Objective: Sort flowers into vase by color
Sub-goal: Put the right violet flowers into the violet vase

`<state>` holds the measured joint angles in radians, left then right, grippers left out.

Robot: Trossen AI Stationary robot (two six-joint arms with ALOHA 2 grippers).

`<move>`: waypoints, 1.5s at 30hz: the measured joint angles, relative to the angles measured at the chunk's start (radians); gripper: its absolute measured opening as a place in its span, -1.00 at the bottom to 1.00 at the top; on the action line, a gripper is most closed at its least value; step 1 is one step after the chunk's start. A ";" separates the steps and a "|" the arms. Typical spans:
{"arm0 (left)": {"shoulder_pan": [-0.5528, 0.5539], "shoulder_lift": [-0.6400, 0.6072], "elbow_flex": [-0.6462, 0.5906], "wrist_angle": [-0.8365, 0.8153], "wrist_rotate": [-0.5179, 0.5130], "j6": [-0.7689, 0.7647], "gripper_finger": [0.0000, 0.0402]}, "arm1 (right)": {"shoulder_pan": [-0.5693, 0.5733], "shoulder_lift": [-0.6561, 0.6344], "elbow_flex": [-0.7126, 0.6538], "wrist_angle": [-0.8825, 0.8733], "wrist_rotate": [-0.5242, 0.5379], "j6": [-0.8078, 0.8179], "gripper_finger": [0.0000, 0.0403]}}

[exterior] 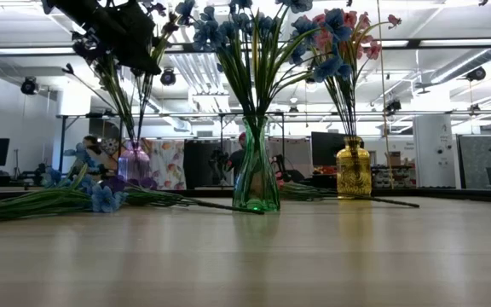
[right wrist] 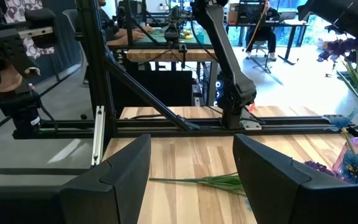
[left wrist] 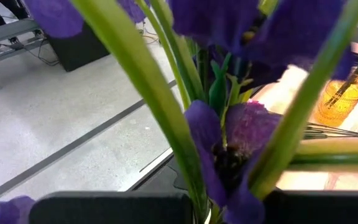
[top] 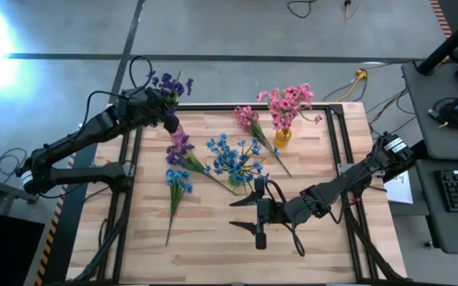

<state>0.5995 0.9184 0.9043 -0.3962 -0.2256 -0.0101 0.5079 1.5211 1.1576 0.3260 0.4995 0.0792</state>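
Right gripper, jaws spread and empty, waits at table's six o'clock; left gripper, at ten o'clock, pinches purple sprig above purple vase, insertion step; next move likely lowering stems, then release.

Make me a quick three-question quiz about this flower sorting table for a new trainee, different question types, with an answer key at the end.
1. True or false: the yellow vase holds pink flowers.
2. Which gripper is shut on a purple flower stem? A) left gripper B) right gripper C) neither
3. Fill in: the right gripper hangs open over bare table and holds ____.

Key:
1. True. Pink blossoms stand in the yellow vase at the table's far side.
2. A. The left gripper is at the purple vase, closed on a purple sprig.
3. Nothing. Its fingers are spread with only wood between them.
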 joint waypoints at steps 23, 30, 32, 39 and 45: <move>0.000 -0.004 -0.179 0.171 0.007 -0.029 -1.00 | -0.001 0.000 0.000 -0.004 0.000 0.006 0.10; 0.000 -0.003 -0.211 0.204 0.007 -0.016 -1.00 | -0.001 0.000 0.000 -0.006 0.000 0.007 0.10; 0.000 -0.003 -0.211 0.203 0.007 -0.016 -1.00 | -0.001 0.000 0.000 -0.006 0.000 0.007 0.10; 0.000 -0.004 -0.211 0.202 0.007 -0.021 -0.96 | -0.001 0.000 0.000 -0.006 0.000 0.007 0.10; 0.000 -0.005 -0.186 0.195 0.008 -0.021 -0.80 | 0.000 0.000 0.000 -0.005 0.000 0.007 0.10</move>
<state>0.5995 0.9138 0.7181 -0.2012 -0.2180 -0.0315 0.5076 1.5211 1.1576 0.3210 0.4995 0.0864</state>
